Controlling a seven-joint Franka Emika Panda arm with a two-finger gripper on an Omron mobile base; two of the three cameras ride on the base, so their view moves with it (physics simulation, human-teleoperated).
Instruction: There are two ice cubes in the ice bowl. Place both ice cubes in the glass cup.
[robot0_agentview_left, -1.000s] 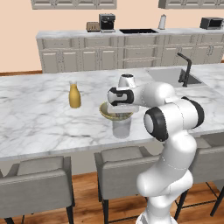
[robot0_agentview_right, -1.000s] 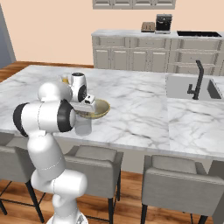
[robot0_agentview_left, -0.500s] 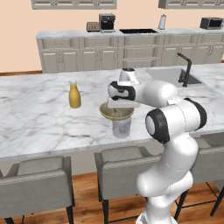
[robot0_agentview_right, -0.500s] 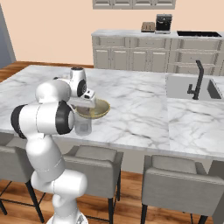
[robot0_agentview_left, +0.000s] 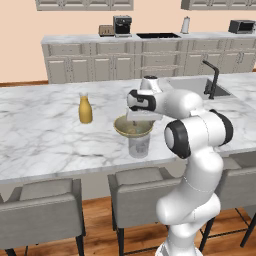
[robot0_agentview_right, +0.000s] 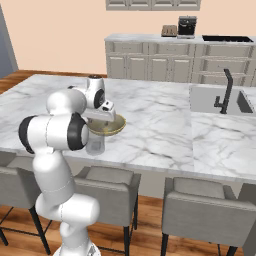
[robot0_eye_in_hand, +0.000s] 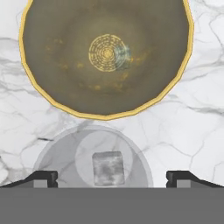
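Marble island counter in the left base view carries an orange bottle left of the ice bowl; the glass cup stands just in front, the arm hiding part of the bowl. Right base view: the arm covers only the left edge of the cup. Hand view: the gripper stands wide open, empty, above the cup holding one ice cube; a second, faint cube lies in the bowl.

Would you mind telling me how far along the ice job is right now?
Done: one ice cube lies in the glass cup. In hand: nothing; the gripper hangs open above the cup. Left: the second cube, faint near the centre of the bowl, must be picked up and dropped in the cup.
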